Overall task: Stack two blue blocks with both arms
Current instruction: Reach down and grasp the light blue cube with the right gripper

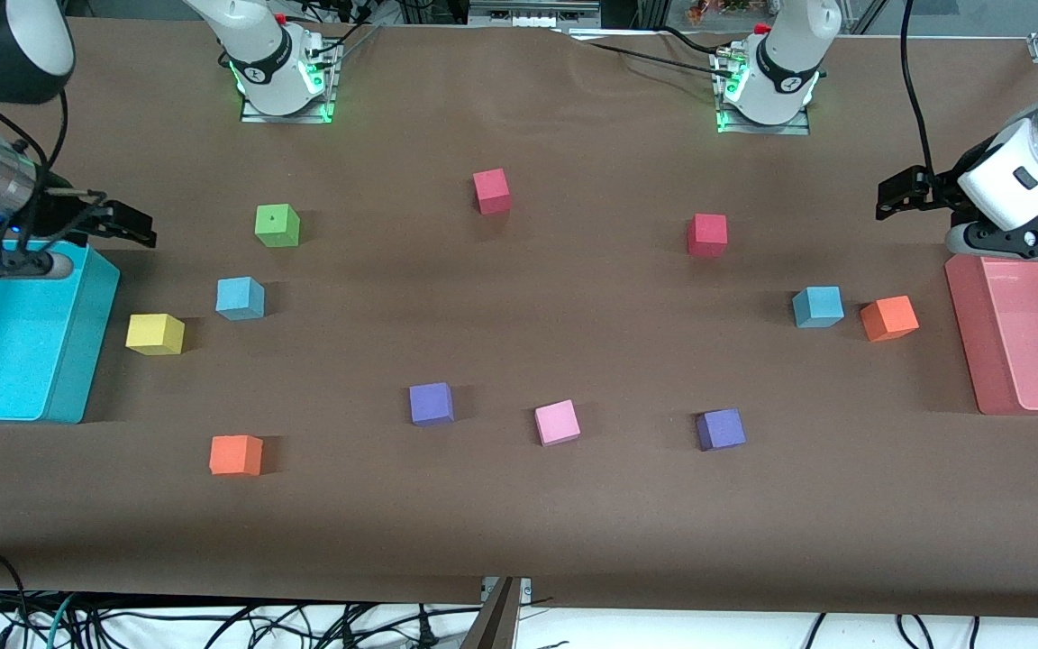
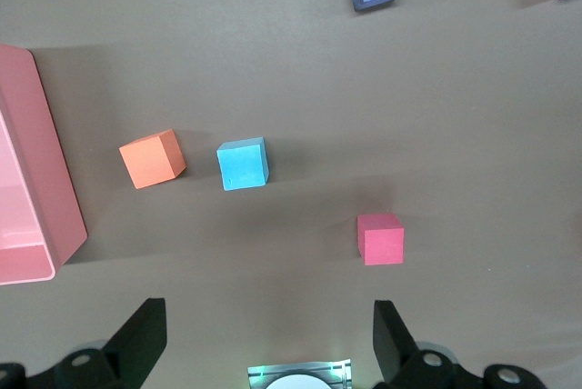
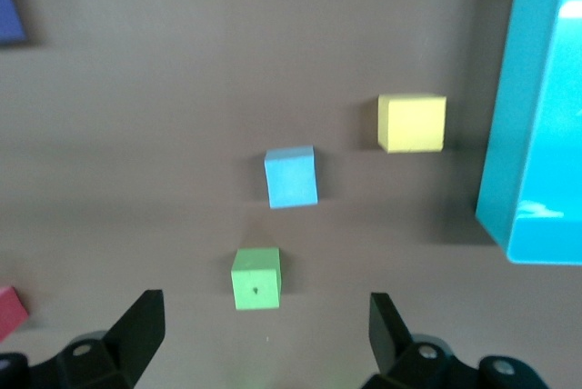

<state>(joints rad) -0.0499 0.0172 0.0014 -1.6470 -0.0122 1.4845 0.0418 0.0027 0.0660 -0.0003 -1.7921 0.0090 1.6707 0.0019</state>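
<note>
One sky-blue block (image 1: 240, 297) lies toward the right arm's end of the table, between a green cube and a yellow cube; it also shows in the right wrist view (image 3: 292, 177). The other sky-blue block (image 1: 818, 306) lies toward the left arm's end, beside an orange cube; it also shows in the left wrist view (image 2: 243, 164). My right gripper (image 1: 122, 221) hangs open and empty over the turquoise bin's edge, and shows in its own view (image 3: 264, 312). My left gripper (image 1: 902, 194) hangs open and empty beside the pink bin, and shows in its own view (image 2: 268, 316).
A turquoise bin (image 1: 82, 351) and a pink bin (image 1: 965, 333) stand at the table's ends. Green (image 1: 277, 225), yellow (image 1: 155, 333), orange (image 1: 888, 318) (image 1: 235, 454), red (image 1: 491, 191) (image 1: 707, 234), purple (image 1: 432, 403) (image 1: 721, 429) and pink (image 1: 557, 422) cubes lie scattered.
</note>
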